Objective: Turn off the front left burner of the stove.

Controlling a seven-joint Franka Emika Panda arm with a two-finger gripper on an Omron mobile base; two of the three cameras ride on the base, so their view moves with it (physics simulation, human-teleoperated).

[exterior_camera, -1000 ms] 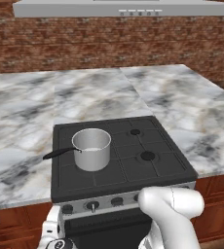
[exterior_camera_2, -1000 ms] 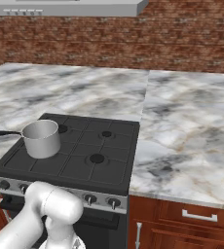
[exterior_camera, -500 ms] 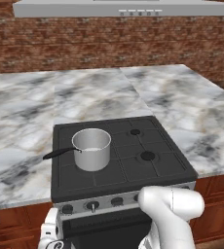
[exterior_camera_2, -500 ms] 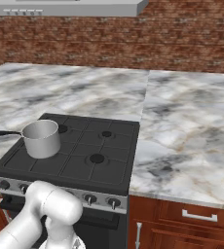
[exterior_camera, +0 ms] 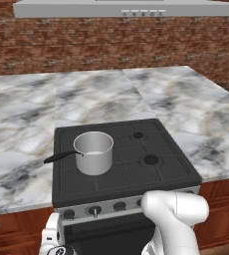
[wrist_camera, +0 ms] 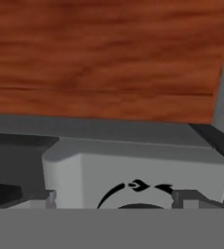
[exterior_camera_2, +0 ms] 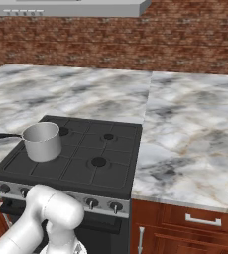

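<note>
- We see the wide black stove (exterior_camera_2: 86,158) with its grid-patterned grates set into the grey-white marble counter (exterior_camera_2: 185,149).
- A small silver metal saucepan (exterior_camera_2: 41,142) with a thin black handle pointing left stands on the stove's front left part.
- Small dark round knobs (exterior_camera_2: 91,202) line the silver strip along the stove's front.
- Our white arm (exterior_camera_2: 46,218) bends low before that strip.
- A red brick wall (exterior_camera_2: 150,47) runs behind, with a grey range hood (exterior_camera_2: 66,7) above, and brown wooden cabinets (exterior_camera_2: 195,223) below the counter.
</note>
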